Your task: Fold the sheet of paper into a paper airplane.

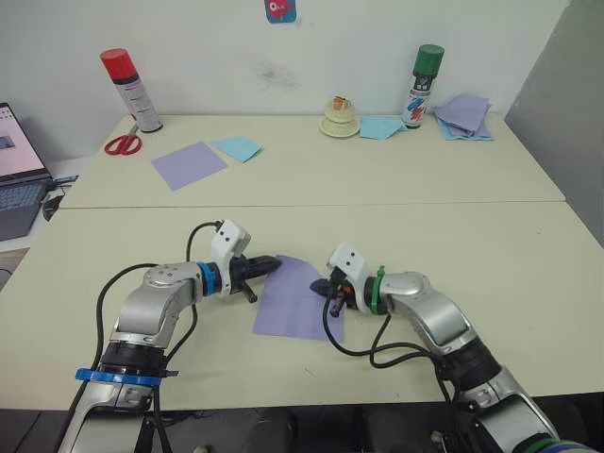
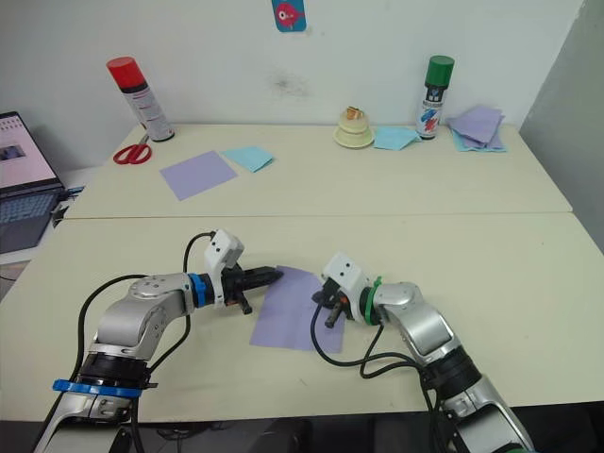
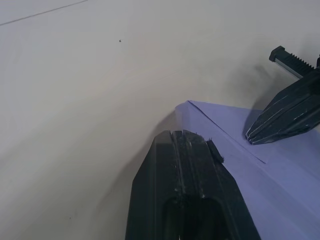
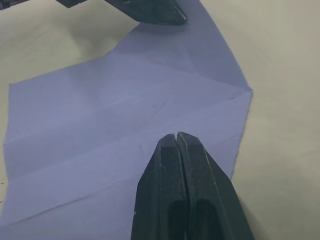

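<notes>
- Creased lavender sheet of paper (image 1: 297, 300) lies on the desk (image 1: 491, 245), its far left corner lifted.
- Left gripper (image 1: 274, 265) pinches that corner and right gripper (image 1: 318, 286), jaws pressed together, presses the sheet's right side.
- Risk: uneven pressing could skew the fold.

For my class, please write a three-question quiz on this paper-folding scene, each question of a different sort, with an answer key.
1. True or false: the sheet of paper is already a finished airplane.
2. Multiple choice: the left gripper is at which part of the sheet? A) its far left corner B) its near edge C) off the sheet, by the scissors
3. Fill in: in its wrist view, the right gripper has its fingers ____ over the paper.

Key
1. False: it lies nearly flat, with crease lines and one corner turned in.
2. A
3. shut
</notes>
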